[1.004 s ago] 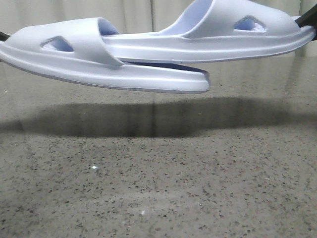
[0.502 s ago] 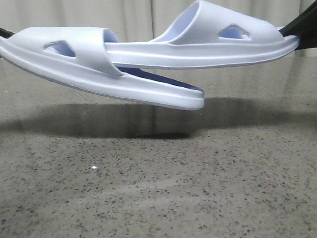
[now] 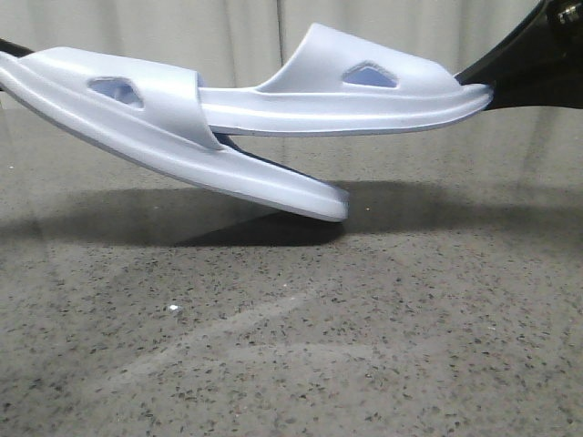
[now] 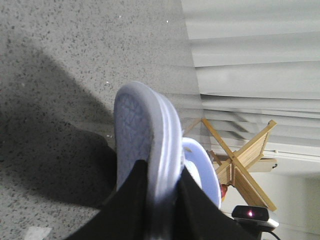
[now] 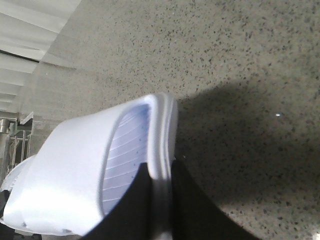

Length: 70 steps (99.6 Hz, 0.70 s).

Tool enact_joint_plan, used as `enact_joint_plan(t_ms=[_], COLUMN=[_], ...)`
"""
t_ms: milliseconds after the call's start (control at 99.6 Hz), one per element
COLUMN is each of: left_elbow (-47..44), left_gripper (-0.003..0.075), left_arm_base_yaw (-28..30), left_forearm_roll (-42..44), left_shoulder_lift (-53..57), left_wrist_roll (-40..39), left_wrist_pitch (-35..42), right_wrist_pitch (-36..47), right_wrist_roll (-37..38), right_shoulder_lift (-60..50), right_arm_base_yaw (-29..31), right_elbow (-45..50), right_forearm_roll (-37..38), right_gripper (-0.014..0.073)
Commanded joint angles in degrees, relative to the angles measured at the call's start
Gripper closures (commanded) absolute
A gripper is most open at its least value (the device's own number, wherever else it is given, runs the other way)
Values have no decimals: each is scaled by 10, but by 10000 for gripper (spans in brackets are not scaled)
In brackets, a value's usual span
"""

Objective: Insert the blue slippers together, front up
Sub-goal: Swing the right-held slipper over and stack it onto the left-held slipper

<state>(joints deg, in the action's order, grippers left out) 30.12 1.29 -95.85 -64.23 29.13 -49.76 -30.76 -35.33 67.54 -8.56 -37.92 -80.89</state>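
Both blue slippers hang above the table in the front view. The left slipper [image 3: 173, 137] tilts, its heel end dipping toward the tabletop. My left gripper [image 3: 11, 45] barely shows at the picture's edge and is shut on this slipper's toe end. The right slipper [image 3: 364, 91] lies nearly level, and its heel end passes under the left slipper's strap. My right gripper [image 3: 496, 77] is shut on its toe end. In the left wrist view, the gripper [image 4: 162, 172] pinches the sole edge of the left slipper [image 4: 142, 125]. In the right wrist view, the gripper [image 5: 160, 170] clamps the rim of the right slipper [image 5: 75, 170].
A speckled grey stone tabletop [image 3: 291, 346] lies below, with the slippers' shadow on it. Pale curtains [image 3: 237, 27] hang behind. In the left wrist view a wooden rack [image 4: 245, 157] and a black device with a red light [image 4: 255, 215] stand beyond the table.
The right slipper has slid leftward, further under the left slipper's strap. The left slipper has tilted more, its heel end dropping toward the table.
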Motion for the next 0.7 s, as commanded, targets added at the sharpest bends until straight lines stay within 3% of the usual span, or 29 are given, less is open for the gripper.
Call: enact_joint_plan(t_ms=[0,401,693], left_elbow=[15,15,15], left_gripper=[704,704,704], left_arm_base_yaw=[-5,-50,-53], left_forearm_roll=[-60,-67,-93], left_shoulder_lift=[8,8,8], left_wrist_roll=[-6,-2,10], left_wrist_pitch=[-81,-89,-128], right_wrist_pitch=[-54,-63,-99], right_wrist_roll=[-17,-72,-151], right_shoulder_lift=[-8,20,27], right_arm_base_yaw=[-18,-68,-73], right_elbow=[-15,-16,-16], right_forearm_roll=[-28,-84,-150], right_gripper=[701,701,701])
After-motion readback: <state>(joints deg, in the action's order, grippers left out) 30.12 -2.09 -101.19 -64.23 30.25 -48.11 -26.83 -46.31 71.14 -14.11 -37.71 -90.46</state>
